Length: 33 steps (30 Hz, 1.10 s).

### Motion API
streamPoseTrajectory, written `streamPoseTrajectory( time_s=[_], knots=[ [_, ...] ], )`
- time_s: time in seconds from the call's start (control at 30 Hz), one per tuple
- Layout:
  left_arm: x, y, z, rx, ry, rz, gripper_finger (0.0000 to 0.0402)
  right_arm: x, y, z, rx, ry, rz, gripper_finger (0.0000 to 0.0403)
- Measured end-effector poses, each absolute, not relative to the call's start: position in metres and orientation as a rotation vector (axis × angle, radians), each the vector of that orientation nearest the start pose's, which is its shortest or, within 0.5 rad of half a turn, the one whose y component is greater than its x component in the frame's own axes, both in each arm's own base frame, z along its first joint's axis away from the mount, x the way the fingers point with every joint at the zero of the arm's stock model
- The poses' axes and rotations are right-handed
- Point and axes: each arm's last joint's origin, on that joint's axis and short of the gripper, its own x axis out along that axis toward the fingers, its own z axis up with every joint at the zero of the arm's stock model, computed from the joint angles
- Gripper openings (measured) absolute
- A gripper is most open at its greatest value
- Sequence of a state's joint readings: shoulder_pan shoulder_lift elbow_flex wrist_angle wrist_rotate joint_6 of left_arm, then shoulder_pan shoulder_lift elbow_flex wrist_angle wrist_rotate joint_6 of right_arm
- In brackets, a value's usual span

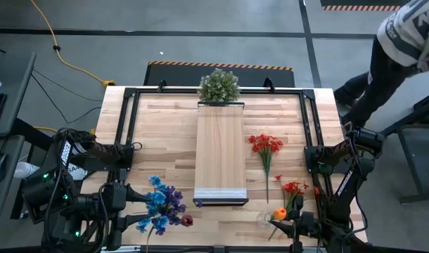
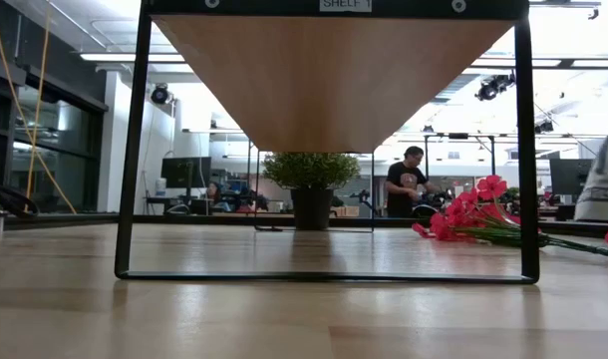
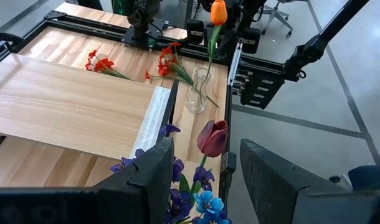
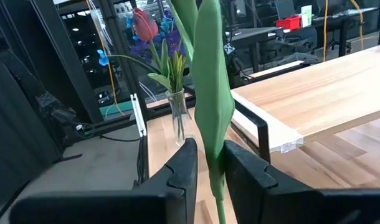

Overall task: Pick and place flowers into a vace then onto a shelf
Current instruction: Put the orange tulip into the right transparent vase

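Pale wood shelf [image 1: 220, 151], red flowers [image 1: 265, 145], an orange tulip [image 3: 218, 12] (green stem), black frame [image 2: 132, 150].
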State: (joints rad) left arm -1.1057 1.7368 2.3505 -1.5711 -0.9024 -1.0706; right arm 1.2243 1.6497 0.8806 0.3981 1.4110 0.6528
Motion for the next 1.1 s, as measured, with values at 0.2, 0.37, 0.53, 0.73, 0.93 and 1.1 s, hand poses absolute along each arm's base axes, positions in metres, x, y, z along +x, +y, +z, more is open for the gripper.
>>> streamPoseTrajectory(
  time_s=[0.2, 0.37, 0.53, 0.73, 0.93, 1.1],
  knots=[
    [0.1453, -0.2389, 0.4839, -0.236, 0.525, 0.099, 0.0216, 0.1377, 0.2972, 0.2135, 0.303, 0.03, -0.199, 0.0095],
    [0.1453, -0.2389, 0.4839, -0.236, 0.525, 0.099, 0.0216, 0.1377, 0.2973, 0.2136, 0.318, 0.028, -0.199, 0.0134],
    [0.1453, -0.2389, 0.484, -0.236, 0.525, 0.099, 0.0216, 0.1377, 0.2975, 0.2138, 0.323, 0.029, -0.195, 0.0167],
    [0.1453, -0.2389, 0.484, -0.236, 0.525, 0.099, 0.0216, 0.1378, 0.298, 0.2142, 0.331, 0.034, -0.183, 0.018],
    [0.1453, -0.2389, 0.484, -0.236, 0.525, 0.098, 0.0216, 0.1369, 0.2992, 0.2139, 0.35, 0.047, -0.156, 0.0181],
    [0.1453, -0.2389, 0.4839, -0.229, 0.526, 0.097, 0.0216, 0.1305, 0.3017, 0.2151, 0.356, 0.035, -0.156, 0.0181]
  ],
)
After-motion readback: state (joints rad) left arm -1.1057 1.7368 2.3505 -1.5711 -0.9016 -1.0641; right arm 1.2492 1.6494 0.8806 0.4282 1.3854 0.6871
